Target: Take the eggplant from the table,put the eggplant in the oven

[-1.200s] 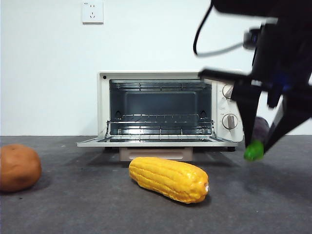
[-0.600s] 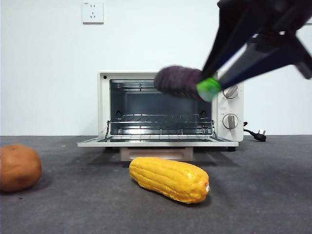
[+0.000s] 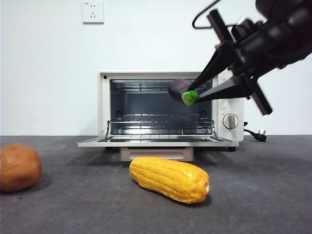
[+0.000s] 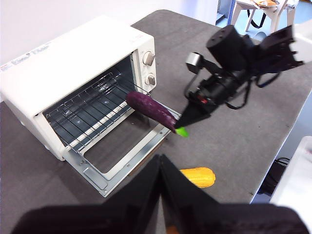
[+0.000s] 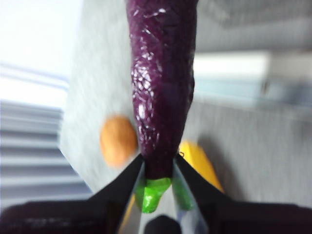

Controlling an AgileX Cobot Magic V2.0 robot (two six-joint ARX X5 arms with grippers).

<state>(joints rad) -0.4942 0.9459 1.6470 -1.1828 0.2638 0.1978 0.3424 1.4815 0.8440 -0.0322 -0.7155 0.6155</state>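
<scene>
Now right tool (image 3: 195, 93) grips eggplant (image 3: 178, 88) before oven (image 3: 105, 105).

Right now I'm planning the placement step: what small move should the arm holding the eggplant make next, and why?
Probably ease the right gripper forward and slightly down. It grips the eggplant at its stem end, and the purple tip hangs over the oven's dropped door, pointing at the wire rack but not yet resting on it. The left gripper waits, shut.

Plain white wall (image 3: 48, 73) with a white socket (image 3: 92, 11); chairs (image 4: 256, 12) past the table's edge
</scene>
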